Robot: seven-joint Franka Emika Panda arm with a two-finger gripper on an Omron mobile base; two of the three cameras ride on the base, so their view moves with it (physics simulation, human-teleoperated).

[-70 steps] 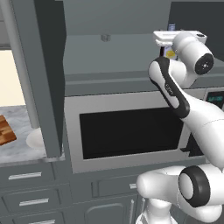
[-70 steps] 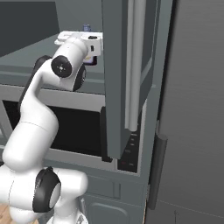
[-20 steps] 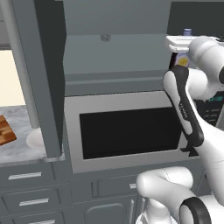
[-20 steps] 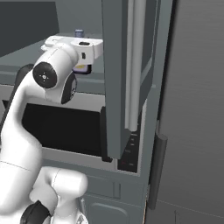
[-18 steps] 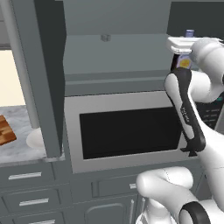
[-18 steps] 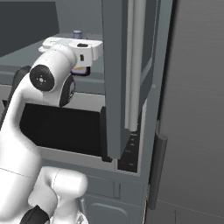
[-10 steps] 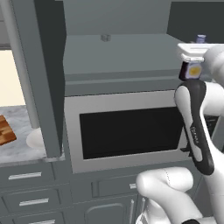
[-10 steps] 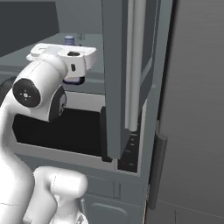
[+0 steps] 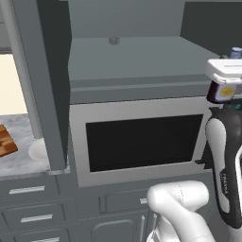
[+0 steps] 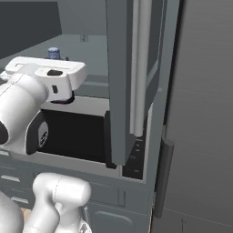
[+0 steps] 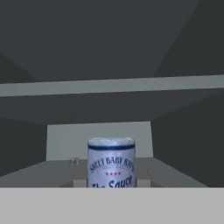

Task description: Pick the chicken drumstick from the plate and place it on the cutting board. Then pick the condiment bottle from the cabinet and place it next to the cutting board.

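Observation:
The condiment bottle (image 9: 222, 92), dark with a yellow label and bluish cap, hangs in front of the cabinet's right side, off the grey shelf (image 9: 142, 56). My gripper (image 9: 226, 72) is shut on its neck. From the right, the cap (image 10: 53, 52) sticks up behind my white hand (image 10: 48, 73). In the hand view, the bottle's labelled neck (image 11: 111, 162) stands close, facing the open cabinet. At the far left lie the checkered cutting board (image 9: 5, 142) and part of the white plate (image 9: 38, 150), behind the door. The chicken drumstick is out of view.
The cabinet's open left door (image 9: 42, 80) juts out over the counter, and the right door (image 10: 132, 68) stands open too. A microwave (image 9: 137, 142) sits under the shelf, with drawers (image 9: 28, 190) below. A tall dark panel (image 10: 205, 113) walls the right side.
My hand has drawn back out of the cabinet and to the right, toward the cameras, carrying the condiment bottle off the shelf with it.

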